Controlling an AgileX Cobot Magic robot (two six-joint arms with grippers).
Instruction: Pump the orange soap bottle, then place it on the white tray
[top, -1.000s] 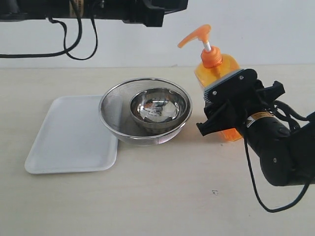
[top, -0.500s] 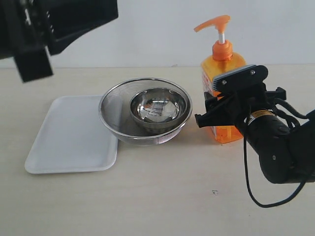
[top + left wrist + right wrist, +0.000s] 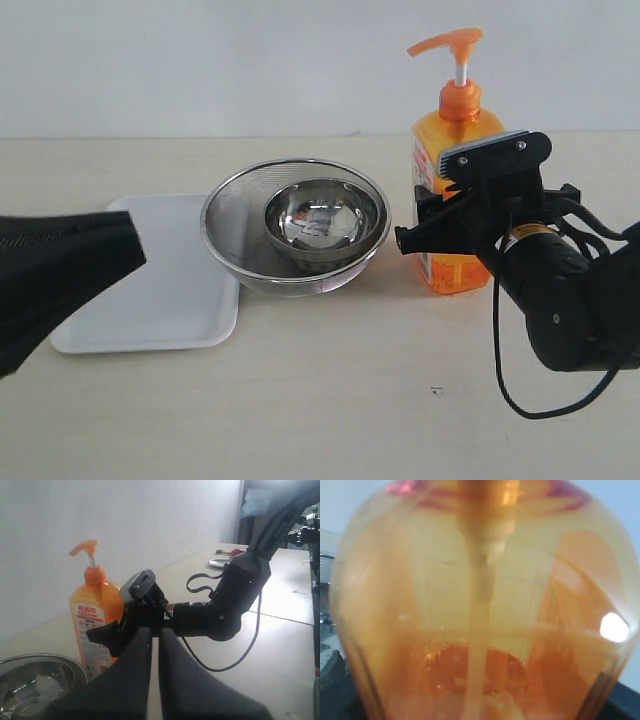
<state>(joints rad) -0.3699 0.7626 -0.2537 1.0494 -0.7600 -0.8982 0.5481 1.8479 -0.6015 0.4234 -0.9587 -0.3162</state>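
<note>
Two claws, two separate jobs, as I read it. My right claw (image 3: 455,205) is wrapped around the middle of the orange soap bottle (image 3: 455,125), jaws set wide against its sides, and I take that as a firm grip. The right wrist camera shows mostly orange plastic. The bottle stands upright at the right of the exterior frame. I cannot tell whether its base rests on the counter (image 3: 330,400) or sits just above it. Its long axis runs vertically and the pump head (image 3: 447,42) tops it at upper right, spout pointing left.

My left claw (image 3: 155,632) has its fingers pressed together and holds nothing. The left arm (image 3: 60,265) shows as a dark blur at the lower left edge, over the white tray (image 3: 150,300) and well apart from the bottle. From that claw the pump head lies up and far to the right, beyond the mesh strainer bowl (image 3: 235,225). I judge the left arm is drawing back from the bottle, which is next to go to the tray.
</note>
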